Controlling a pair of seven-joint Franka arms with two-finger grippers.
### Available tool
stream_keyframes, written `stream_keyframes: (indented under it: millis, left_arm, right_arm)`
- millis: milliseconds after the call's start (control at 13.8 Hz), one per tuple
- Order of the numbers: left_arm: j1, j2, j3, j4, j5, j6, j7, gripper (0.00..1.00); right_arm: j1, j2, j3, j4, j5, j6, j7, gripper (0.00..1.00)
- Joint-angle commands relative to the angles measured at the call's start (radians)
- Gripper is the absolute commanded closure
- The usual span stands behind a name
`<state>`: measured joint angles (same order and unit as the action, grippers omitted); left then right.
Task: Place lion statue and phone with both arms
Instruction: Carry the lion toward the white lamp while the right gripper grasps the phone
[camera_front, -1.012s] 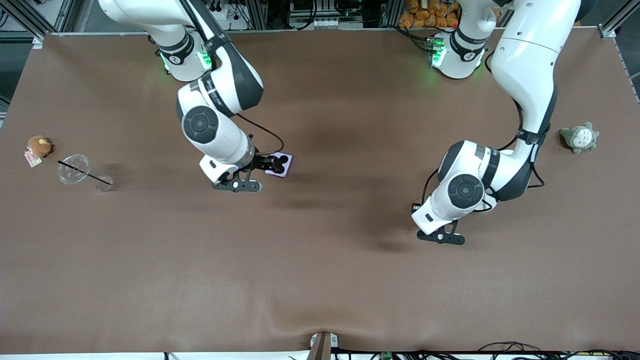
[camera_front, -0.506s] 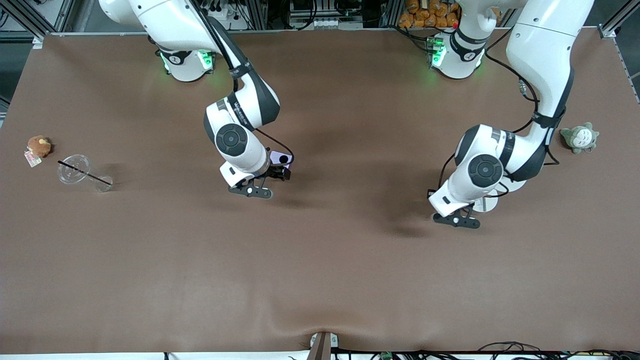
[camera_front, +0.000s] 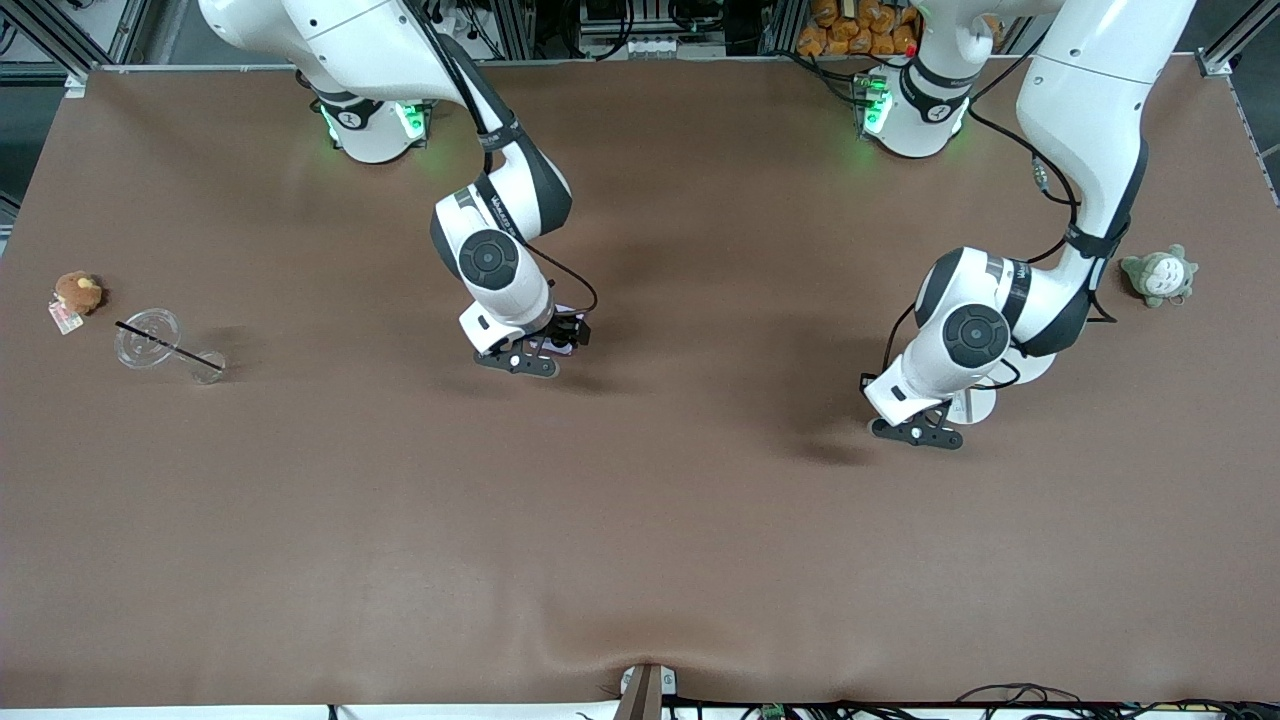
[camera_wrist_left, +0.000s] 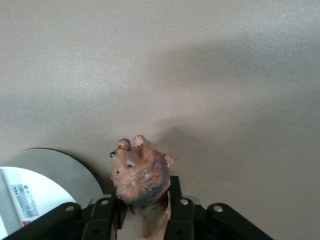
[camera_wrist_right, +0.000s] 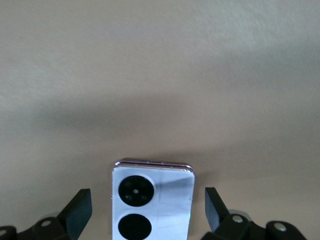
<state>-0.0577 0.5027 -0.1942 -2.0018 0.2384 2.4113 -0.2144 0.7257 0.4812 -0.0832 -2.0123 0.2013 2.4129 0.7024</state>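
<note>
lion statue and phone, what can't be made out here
lion statue: front view, hidden under the left arm's wrist; left wrist view, body and tail cut off by the edge at the left gripper.
phone: right wrist view, lower part cut off; front view, mostly covered by the right gripper.

The right arm reaches out from its base, elbow bent, its wrist angled down low over the middle of the bench. The right gripper (camera_wrist_right: 148, 210) has its jaws spread wide. The left arm folds down toward its own end of the bench, and the left gripper (camera_wrist_left: 142, 210) has its jaws clamped on the lion statue (camera_wrist_left: 139, 175).
</note>
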Motion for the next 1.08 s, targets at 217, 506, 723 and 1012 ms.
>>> stream_keyframes:
  millis: [217,506,723,1012]
  left_arm:
    - [0.022,-0.05,-0.014,-0.002,0.021,-0.023,-0.022,0.0]
    - [0.013,-0.179,-0.059,0.075,0.019,-0.243,-0.023,0.0]
    - [0.013,-0.297,-0.079,0.141,0.009,-0.375,-0.037,0.0]
    - [0.013,-0.314,-0.1,0.459,-0.04,-0.712,-0.026,0.0]
  right_arm:
    - [0.017,-0.046,-0.009,-0.077,-0.006,0.058,0.12,0.0]
    - [0.031,-0.041,-0.009,-0.085,-0.006,0.075,0.126,0.0]
    - [0.058,-0.033,-0.009,-0.109,-0.006,0.143,0.134,0.0]
    - [0.06,-0.033,-0.01,-0.14,-0.01,0.167,0.125,0.0]
